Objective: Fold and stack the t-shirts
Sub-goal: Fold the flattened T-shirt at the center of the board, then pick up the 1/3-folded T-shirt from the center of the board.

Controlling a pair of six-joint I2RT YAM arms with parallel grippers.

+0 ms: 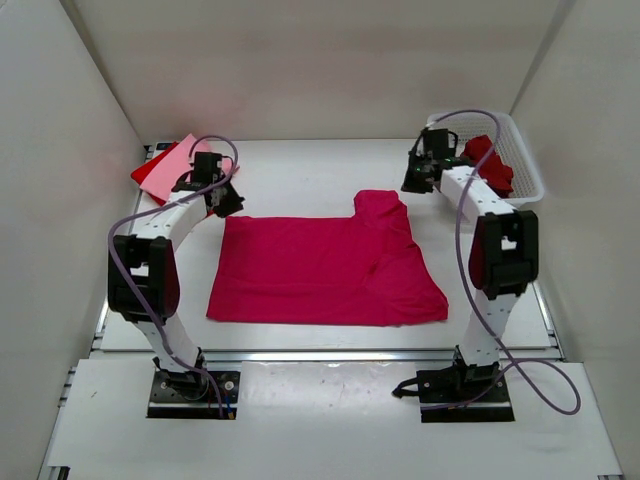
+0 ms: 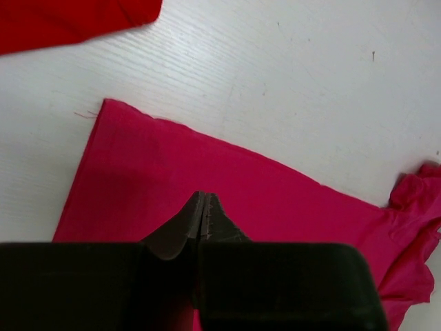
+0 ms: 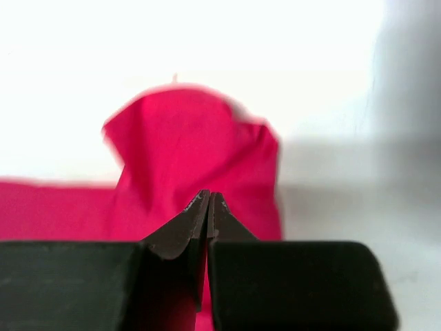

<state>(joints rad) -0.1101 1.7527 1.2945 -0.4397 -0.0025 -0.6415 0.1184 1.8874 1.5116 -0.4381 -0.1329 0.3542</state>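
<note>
Top external view: magenta shirt (image 1: pixel 320 270) lies spread on the counter (image 1: pixel 300 170); my left jaws sit closed at its far-left corner, my right jaws closed just beyond its sleeve (image 1: pixel 382 208).

Overhead from behind, wrists close over magenta shirt (image 1: pixel 320 270) (apparently shared)

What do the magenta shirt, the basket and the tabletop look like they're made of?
Magenta t-shirt: soft matte woven or knit cloth, possibly cotton; it lies limp, creases, and its sleeve crumples.
White basket: moulded plastic by the look, with rigid open lattice walls.
Table: hard white board, matte, with fine streaks in the left wrist view; laminate or paint, can't tell.
</note>
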